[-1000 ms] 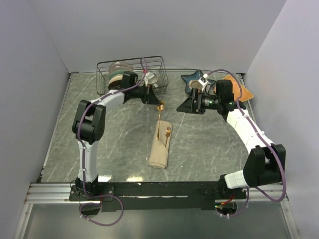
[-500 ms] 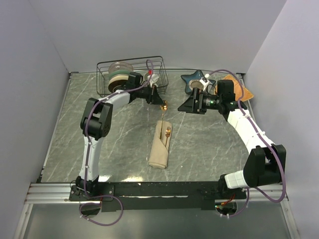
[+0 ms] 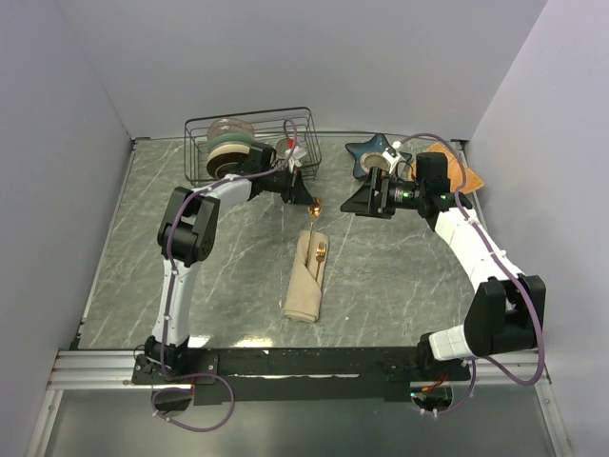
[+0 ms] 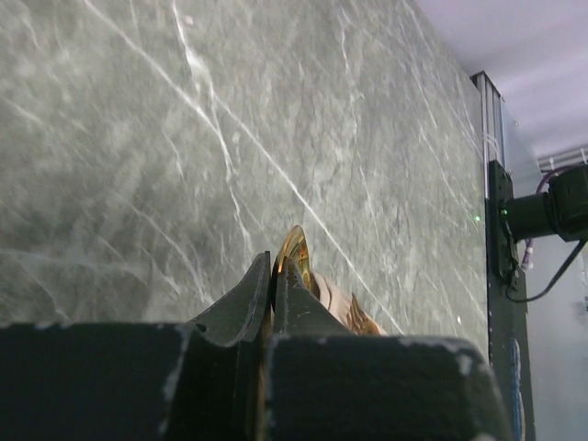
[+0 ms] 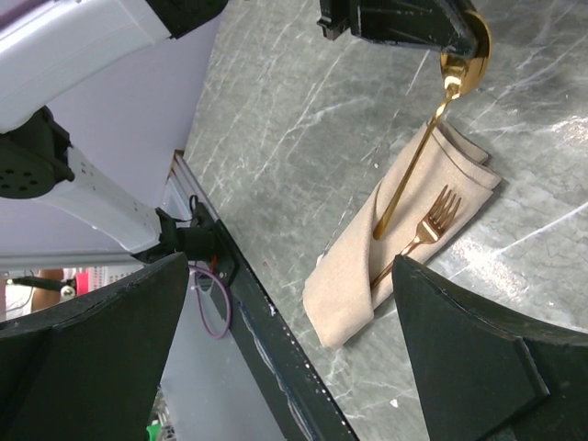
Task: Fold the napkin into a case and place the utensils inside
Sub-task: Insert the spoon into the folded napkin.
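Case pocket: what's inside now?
The fork has its handle tucked in, tines out; the case hides its lower end. The spoon, bowl held by the left gripper, reaches the pocket edge; whether its tip is inside cannot be told.

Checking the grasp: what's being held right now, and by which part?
The left gripper pinches the gold spoon by its bowl; the right gripper holds nothing.
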